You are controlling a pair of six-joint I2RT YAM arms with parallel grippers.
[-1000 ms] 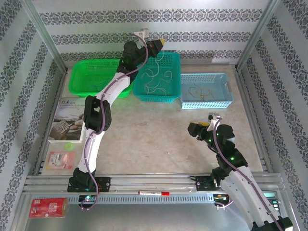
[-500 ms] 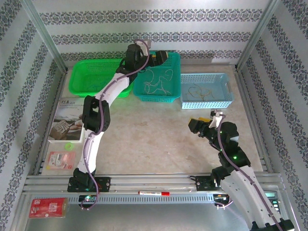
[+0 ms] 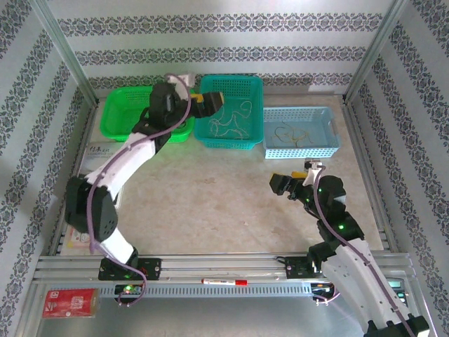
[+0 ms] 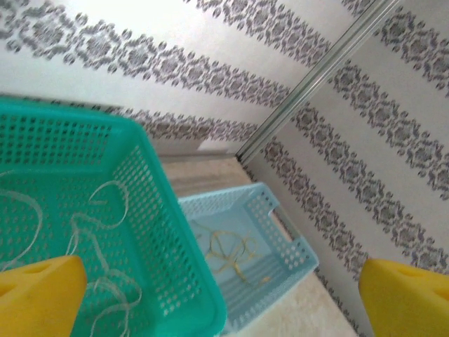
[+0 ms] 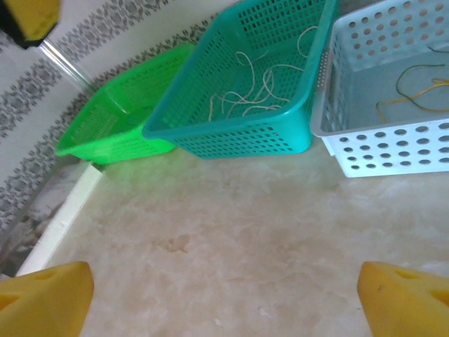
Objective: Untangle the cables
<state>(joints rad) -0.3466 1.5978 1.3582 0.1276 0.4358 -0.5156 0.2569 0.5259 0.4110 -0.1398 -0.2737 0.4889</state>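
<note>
Whitish-cream cables (image 3: pixel 230 119) lie loosely curled in the teal basket (image 3: pixel 250 86); they also appear in the left wrist view (image 4: pixel 98 232) and the right wrist view (image 5: pixel 256 91). Yellowish and dark cables (image 3: pixel 291 133) rest in the light blue basket (image 3: pixel 330 126), and show too from the left wrist (image 4: pixel 231 256) and the right wrist (image 5: pixel 410 88). My left gripper (image 3: pixel 209 100) hovers open over the teal basket's left rim (image 4: pixel 224 298), holding nothing. My right gripper (image 3: pixel 286 184) stands open above bare tabletop (image 5: pixel 224 295), well in front of the baskets.
An empty green basket (image 3: pixel 126 112) sits left of the teal one. A booklet (image 3: pixel 91 151) and small packets lie along the table's left edge. A red-capped marker (image 3: pixel 224 281) rests on the front rail. Patterned walls enclose the table.
The left arm has folded back to the left, its gripper drawing from the teal basket's back edge to its left rim. The right gripper has barely shifted.
</note>
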